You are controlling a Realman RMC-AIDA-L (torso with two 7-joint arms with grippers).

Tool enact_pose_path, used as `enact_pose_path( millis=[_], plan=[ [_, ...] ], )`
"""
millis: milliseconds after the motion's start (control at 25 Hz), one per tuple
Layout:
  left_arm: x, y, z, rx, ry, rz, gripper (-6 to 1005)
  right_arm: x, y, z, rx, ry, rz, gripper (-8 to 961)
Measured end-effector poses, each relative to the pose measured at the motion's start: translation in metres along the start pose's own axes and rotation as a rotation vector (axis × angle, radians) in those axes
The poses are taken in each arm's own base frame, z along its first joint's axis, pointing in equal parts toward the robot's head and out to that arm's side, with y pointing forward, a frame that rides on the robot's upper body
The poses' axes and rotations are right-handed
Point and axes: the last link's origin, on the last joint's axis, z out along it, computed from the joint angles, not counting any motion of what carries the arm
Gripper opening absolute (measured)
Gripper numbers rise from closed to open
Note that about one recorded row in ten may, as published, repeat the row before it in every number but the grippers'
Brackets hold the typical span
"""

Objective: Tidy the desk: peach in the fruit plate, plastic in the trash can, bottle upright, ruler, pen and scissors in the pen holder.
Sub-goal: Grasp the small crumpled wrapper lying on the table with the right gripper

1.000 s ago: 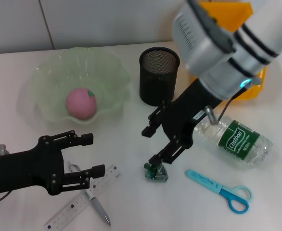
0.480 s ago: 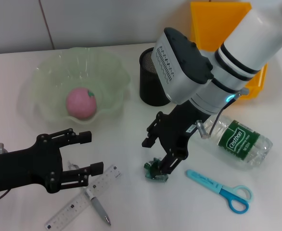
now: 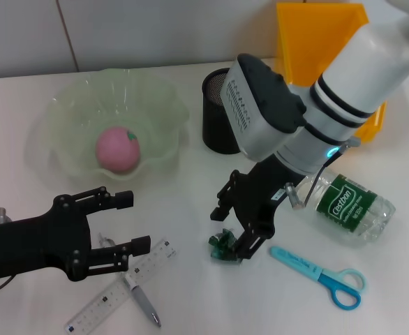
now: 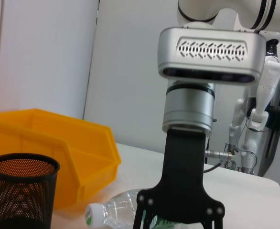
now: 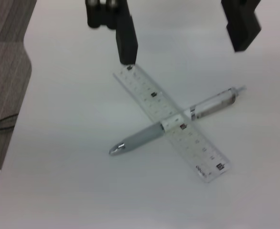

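A robotics lab, staged as a desk: a plain white table (image 3: 190, 209) against bare pale wall panels (image 4: 44, 62), a yellow trash can (image 4: 59, 143) on it, and a second white robot (image 4: 254, 114) standing in the background.

A pink peach (image 3: 118, 149) sits inside the pale green fruit plate (image 3: 65, 112) at the table's far left. A crumpled green piece of plastic (image 3: 223, 249) lies on the table near the centre. A clear bottle (image 3: 343, 206) with a green label lies on its side to the right of it. Blue-handled scissors (image 3: 319, 275) lie flat, closed, just in front of the bottle. A clear ruler (image 3: 118, 287) and a grey pen (image 3: 141, 300) lie crossed at the front left. The black mesh pen holder (image 3: 218, 118) stands upright beside the yellow trash can (image 3: 316, 38).
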Motion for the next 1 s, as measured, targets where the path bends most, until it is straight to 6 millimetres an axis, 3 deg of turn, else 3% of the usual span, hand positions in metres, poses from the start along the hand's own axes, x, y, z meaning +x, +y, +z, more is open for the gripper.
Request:
enact_pose_path(
  millis=[1000],
  plan=[
    [-0.001, 0.001, -0.001, -0.002, 0.001, 0.008, 798, 0.007, -0.002, 0.021, 0.018, 0.059, -0.009, 684]
  ],
)
